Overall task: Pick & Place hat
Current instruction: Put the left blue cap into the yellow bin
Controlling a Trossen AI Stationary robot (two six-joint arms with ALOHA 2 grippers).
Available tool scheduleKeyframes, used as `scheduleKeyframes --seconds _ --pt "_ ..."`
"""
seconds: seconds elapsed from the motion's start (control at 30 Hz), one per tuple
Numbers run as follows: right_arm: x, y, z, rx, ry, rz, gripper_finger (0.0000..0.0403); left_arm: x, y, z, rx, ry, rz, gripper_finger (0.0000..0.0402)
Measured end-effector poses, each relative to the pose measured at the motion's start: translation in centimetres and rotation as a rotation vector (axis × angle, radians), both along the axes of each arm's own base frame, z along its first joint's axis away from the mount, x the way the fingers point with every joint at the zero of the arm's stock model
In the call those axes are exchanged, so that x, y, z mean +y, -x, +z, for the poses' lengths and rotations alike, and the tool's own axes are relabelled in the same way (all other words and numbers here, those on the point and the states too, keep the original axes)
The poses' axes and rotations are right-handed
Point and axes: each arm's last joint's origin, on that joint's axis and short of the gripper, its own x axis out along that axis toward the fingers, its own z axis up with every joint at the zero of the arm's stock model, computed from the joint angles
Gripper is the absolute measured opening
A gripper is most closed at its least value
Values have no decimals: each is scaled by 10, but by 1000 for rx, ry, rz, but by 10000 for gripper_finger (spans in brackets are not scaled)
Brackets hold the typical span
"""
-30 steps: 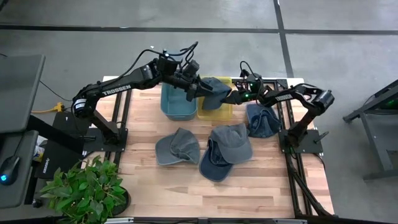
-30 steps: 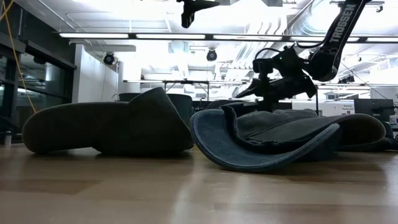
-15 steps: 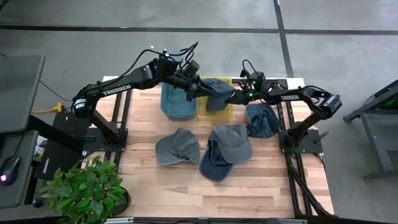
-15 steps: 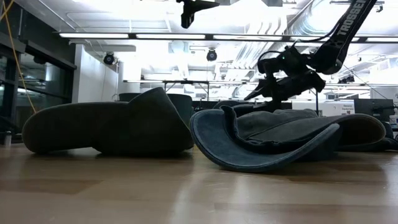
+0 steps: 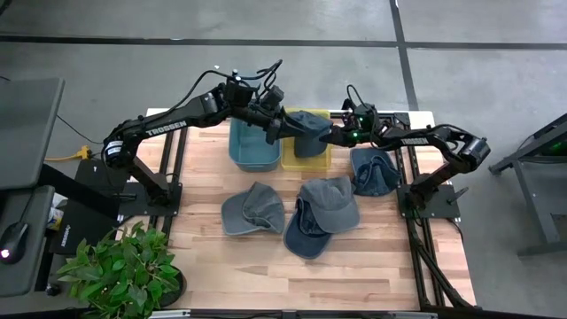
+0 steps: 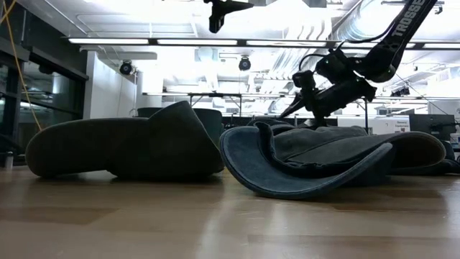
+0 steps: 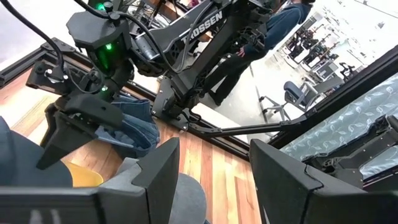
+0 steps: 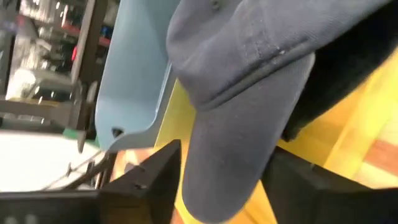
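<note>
Plant (image 5: 120, 266): one, lower left of the high view, off the table's corner.
Table (image 5: 372, 257): one wooden top, centre of the high view.
Left arm: reaches from the left edge toward the upper centre of the high view.
Left gripper (image 5: 275, 128): above the seam between the two bins, its fingers part open and empty, high above the held hat.
Bins: two, side by side at the upper centre of the high view; blue bin (image 5: 252, 151) on the left, yellow bin (image 5: 310, 159) on the right.
Held hat (image 5: 306, 131): one blue cap, over the yellow bin, hanging at the right gripper; in the right wrist view its brim (image 8: 242, 143) droops between that arm's fingers (image 8: 146, 180), with the yellow and blue bins behind.
Hats on the table: four; grey hat (image 5: 252, 210) at centre left, grey hat overlapping a dark blue hat (image 5: 321, 213) at centre, dark blue hat (image 5: 372, 170) at centre right beside the yellow bin.
Hats in all: five.
Right gripper (image 5: 330, 137): at the held hat's right edge, upper centre right of the high view, fingers parted with the brim between them; whether they pinch the cloth, cannot tell.
Right arm: runs from the right edge of the table to the upper centre.
Low view: grey hat (image 6: 122, 147) at left, overlapping blue and grey hats at right, an arm above them.
</note>
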Motion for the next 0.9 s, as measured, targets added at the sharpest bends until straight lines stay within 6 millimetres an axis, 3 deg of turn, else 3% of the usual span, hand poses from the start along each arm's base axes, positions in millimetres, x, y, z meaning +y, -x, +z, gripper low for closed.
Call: scheduleKeyframes --seconds 0.3,0.63,0.77,0.9 --pt "2 0 -3 19 -67 -27 281 0 0 -1 5 3 0 193" --pt "1 -1 -1 7 -128 -33 285 0 1 -6 59 20 15 193" --pt "-4 -11 13 42 -106 10 283 0 1 -6 59 20 15 193" --pt "-6 -19 29 194 -84 42 283 0 1 -6 60 20 14 193"
